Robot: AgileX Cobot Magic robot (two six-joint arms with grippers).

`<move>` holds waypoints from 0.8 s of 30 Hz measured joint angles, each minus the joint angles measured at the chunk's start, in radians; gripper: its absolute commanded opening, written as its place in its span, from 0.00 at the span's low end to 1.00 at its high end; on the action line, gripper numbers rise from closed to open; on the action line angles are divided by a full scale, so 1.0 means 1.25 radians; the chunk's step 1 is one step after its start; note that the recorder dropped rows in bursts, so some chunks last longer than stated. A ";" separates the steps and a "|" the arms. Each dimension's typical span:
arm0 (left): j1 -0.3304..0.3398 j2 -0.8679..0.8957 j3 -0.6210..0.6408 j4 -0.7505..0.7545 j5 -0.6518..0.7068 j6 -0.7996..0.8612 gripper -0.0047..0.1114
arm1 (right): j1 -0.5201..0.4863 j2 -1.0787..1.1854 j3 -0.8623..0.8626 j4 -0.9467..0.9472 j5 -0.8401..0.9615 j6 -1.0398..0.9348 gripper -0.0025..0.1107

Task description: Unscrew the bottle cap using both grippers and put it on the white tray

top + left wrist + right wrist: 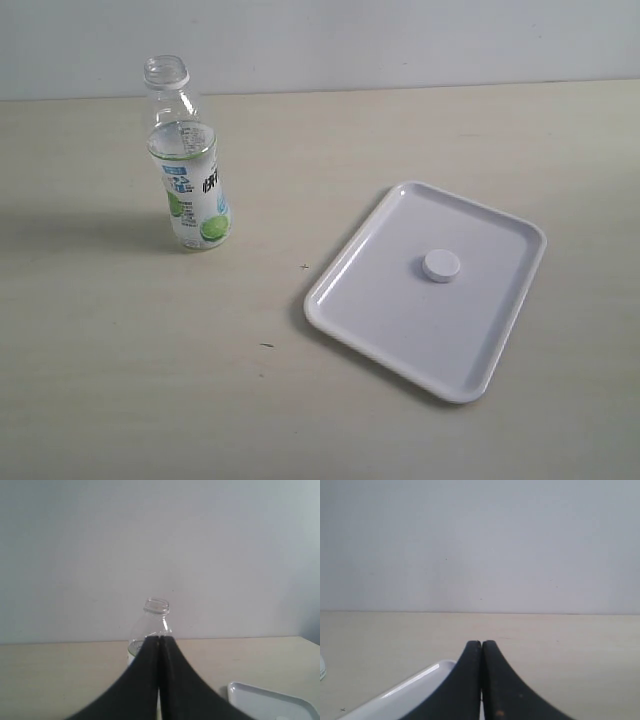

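The clear bottle (pixel 188 160) with its lime label stands upright at the left, its neck uncapped. The white bottle cap (pixel 441 265) lies flat near the middle of the white tray (pixel 370 300) at the right. Neither gripper shows in the exterior view. In the left wrist view my left gripper (pixel 159 638) is shut on nothing, with the bottle (pixel 156 615) standing beyond its tips and a tray corner (pixel 260 700) off to one side. My right gripper (pixel 481 642) is shut and empty too, short of the tray (pixel 405 692).
The pale wooden table (pixel 150 380) runs back to a light wall (pixel 400 40). A small white object (pixel 321 668) shows at the edge of the right wrist view.
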 measured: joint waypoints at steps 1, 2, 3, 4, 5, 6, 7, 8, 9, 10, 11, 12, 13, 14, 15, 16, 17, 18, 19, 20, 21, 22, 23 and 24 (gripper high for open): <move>-0.012 -0.010 0.000 0.000 0.016 0.002 0.04 | 0.000 0.000 0.000 0.000 0.000 0.000 0.02; -0.026 -0.022 0.000 0.000 0.036 0.002 0.04 | 0.000 0.000 0.000 0.000 0.000 0.000 0.02; -0.038 -0.034 0.000 0.000 0.055 0.003 0.04 | 0.000 0.000 0.000 0.000 0.000 0.000 0.02; -0.048 -0.041 0.000 0.000 0.073 0.003 0.04 | 0.000 0.000 0.000 0.000 0.000 0.000 0.02; -0.057 -0.048 0.000 -0.001 0.091 0.003 0.04 | 0.000 0.000 0.000 0.000 0.000 0.000 0.02; -0.062 -0.052 0.000 -0.001 0.105 0.003 0.04 | 0.000 0.000 0.000 0.000 0.000 0.000 0.02; -0.064 -0.056 0.000 -0.001 0.113 0.003 0.04 | 0.000 0.000 0.000 0.000 0.000 0.000 0.02; -0.067 -0.055 0.000 -0.001 0.124 0.003 0.04 | 0.000 0.000 0.000 0.000 0.000 0.000 0.02; -0.068 -0.057 0.000 -0.001 0.127 0.003 0.04 | 0.000 0.000 0.000 0.000 0.000 0.000 0.02; -0.068 -0.057 0.000 -0.003 0.129 0.003 0.04 | 0.000 0.000 0.000 0.000 0.000 0.000 0.02; -0.068 -0.057 0.000 -0.003 0.130 0.003 0.04 | 0.000 0.000 0.000 0.000 0.000 0.000 0.02; -0.068 -0.057 0.000 -0.003 0.130 0.001 0.04 | 0.000 0.000 0.000 0.000 0.000 0.000 0.02; -0.068 -0.057 0.000 -0.005 0.130 0.001 0.04 | 0.000 0.000 0.000 0.000 0.000 0.000 0.02; -0.068 -0.057 0.000 -0.006 0.130 0.001 0.04 | 0.000 0.000 0.000 0.000 0.000 0.000 0.02; -0.068 -0.057 0.000 -0.006 0.129 0.000 0.04 | 0.000 0.000 0.000 0.000 0.000 0.000 0.02; -0.068 -0.057 0.000 -0.006 0.126 0.000 0.04 | 0.000 0.000 0.000 0.000 0.000 0.000 0.02; -0.068 -0.057 0.000 -0.009 0.116 -0.002 0.04 | 0.000 0.000 0.000 0.000 0.000 0.000 0.02; -0.068 -0.057 0.000 -0.011 0.110 -0.005 0.04 | 0.000 0.000 0.000 0.000 0.000 0.000 0.02; -0.068 -0.057 0.000 -0.013 0.104 -0.007 0.04 | 0.000 0.000 0.000 0.000 0.000 0.000 0.02; -0.068 -0.057 0.000 -0.016 0.095 -0.009 0.04 | 0.000 0.000 0.000 0.000 0.000 0.000 0.02; -0.068 -0.057 0.000 -0.025 0.093 -0.005 0.04 | 0.000 0.000 0.000 0.000 0.000 0.000 0.02; -0.068 -0.057 0.000 -0.058 0.092 0.024 0.04 | 0.000 0.000 0.000 0.000 0.000 0.000 0.02; -0.068 -0.057 0.000 -0.120 0.098 0.088 0.04 | 0.000 0.000 0.000 0.000 0.000 0.000 0.02; -0.068 -0.057 0.000 -0.189 0.109 0.164 0.04 | 0.000 0.000 0.000 0.000 0.000 0.000 0.02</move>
